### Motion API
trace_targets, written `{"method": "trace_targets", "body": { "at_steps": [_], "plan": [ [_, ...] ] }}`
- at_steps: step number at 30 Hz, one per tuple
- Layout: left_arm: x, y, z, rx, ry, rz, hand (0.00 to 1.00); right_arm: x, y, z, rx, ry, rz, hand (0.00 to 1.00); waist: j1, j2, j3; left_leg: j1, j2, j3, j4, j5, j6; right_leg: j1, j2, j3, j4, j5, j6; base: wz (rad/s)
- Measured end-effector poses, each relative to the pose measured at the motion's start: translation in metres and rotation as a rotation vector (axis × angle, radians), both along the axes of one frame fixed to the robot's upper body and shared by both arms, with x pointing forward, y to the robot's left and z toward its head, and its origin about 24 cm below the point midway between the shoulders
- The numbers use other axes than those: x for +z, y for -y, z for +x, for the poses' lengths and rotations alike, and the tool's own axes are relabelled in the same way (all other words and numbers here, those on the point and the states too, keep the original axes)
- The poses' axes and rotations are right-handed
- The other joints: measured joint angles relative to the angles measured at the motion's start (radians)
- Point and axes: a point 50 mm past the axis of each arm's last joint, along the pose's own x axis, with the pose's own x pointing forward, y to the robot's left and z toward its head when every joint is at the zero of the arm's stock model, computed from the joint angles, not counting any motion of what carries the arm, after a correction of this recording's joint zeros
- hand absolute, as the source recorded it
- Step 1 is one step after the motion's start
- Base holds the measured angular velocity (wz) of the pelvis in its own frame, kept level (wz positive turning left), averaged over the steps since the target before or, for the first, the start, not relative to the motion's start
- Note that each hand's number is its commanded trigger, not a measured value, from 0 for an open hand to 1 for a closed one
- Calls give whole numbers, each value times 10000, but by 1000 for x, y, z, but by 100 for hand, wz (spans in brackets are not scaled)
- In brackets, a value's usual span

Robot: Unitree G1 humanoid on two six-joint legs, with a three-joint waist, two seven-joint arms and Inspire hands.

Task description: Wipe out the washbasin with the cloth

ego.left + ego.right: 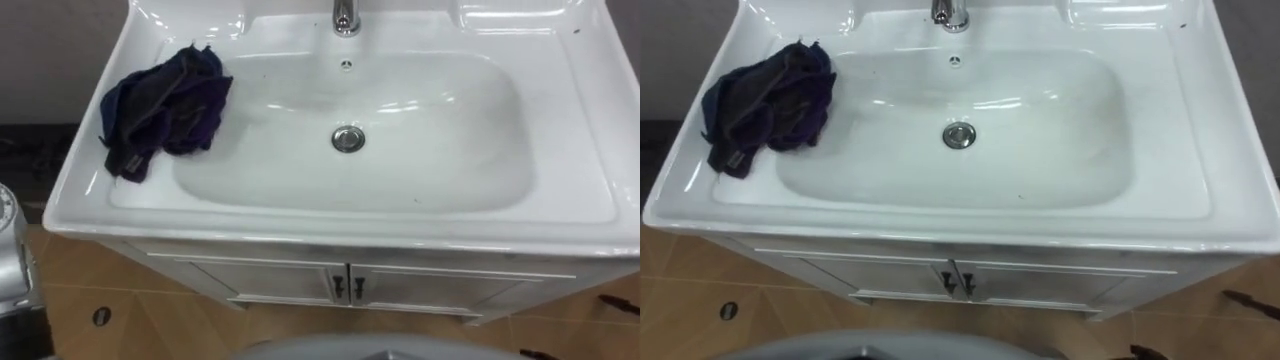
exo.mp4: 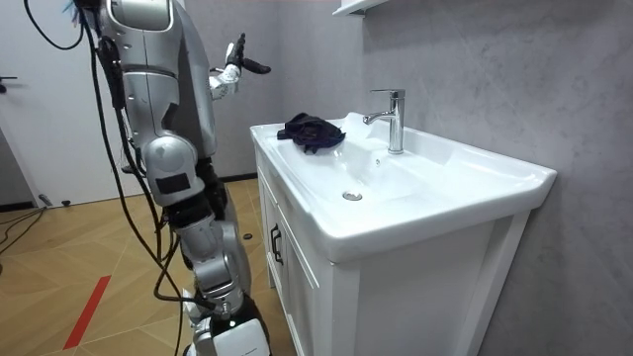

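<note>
A crumpled dark blue cloth (image 1: 165,105) lies on the left rim of the white basin (image 1: 300,215), partly hanging over the bowl's edge. The bowl has a chrome drain (image 1: 348,138) in its middle and a chrome tap (image 1: 345,17) at the back. In the room view I stand in front of the basin with my left hand (image 2: 233,71) raised at chest height, fingers spread and holding nothing. It hovers in the air short of the cloth (image 2: 311,131), not touching it.
Below the basin is a white cabinet with two doors and small dark handles (image 1: 348,287). A grey wall (image 2: 475,59) runs behind the tap. The floor around me is wood (image 2: 89,267) with a red strip on it.
</note>
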Motion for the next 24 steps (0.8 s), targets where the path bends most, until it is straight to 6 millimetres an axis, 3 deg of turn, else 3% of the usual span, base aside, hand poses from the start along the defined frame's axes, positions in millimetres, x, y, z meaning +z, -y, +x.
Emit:
{"method": "trace_targets", "body": {
  "at_steps": [2,5,10,12,16,17,19,21,24],
  "plan": [
    [-3,-2,-6,260,-118,29,0,0,0,0,84,15,-47,0,214,34,20,-10,-14,-20,5,0,1,-4,-19,-19,1,-5,8,9],
    [-16,-7,-24,664,-842,-79,0,2,1,7,208,331,-72,0,247,64,-8,-75,-96,-161,10,27,46,-14,-98,-241,8,-41,66,16],
    [-54,-13,-54,1293,-2445,-808,0,3,1,8,370,479,-78,0,435,-124,-48,-192,-240,-510,70,69,115,16,-257,-584,45,-153,146,24],
    [-77,-19,-71,1759,-3369,-1493,0,3,1,4,342,407,-70,0,603,-307,-77,-227,-300,-686,72,70,118,51,-325,-832,40,-221,181,26],
    [-122,-18,-101,2356,-4546,-3525,0,3,1,4,529,304,-11,0,840,-426,-109,-242,-377,-837,75,71,122,82,-400,-939,70,-271,243,15],
    [-140,-13,-115,2442,-5217,-4176,0,3,1,5,532,343,70,0,888,-527,-74,-249,-416,-939,81,76,130,121,-444,-1085,130,-287,270,21],
    [-171,-4,-133,2361,-6543,-5290,0,2,1,3,491,233,217,0,848,-531,-86,-351,-486,-1071,183,41,192,131,-501,-1184,182,-365,330,30],
    [-204,13,-165,2130,-8311,-6850,0,2,-1,4,526,202,522,0,839,-623,-50,-345,-498,-1049,258,-15,286,162,-540,-1266,190,-420,375,15],
    [-236,35,-207,1836,-10585,-8836,0,1,-2,2,573,129,757,0,769,-634,-48,-332,-489,-1005,320,-45,330,256,-595,-1319,221,-476,426,7]
  ]
}}
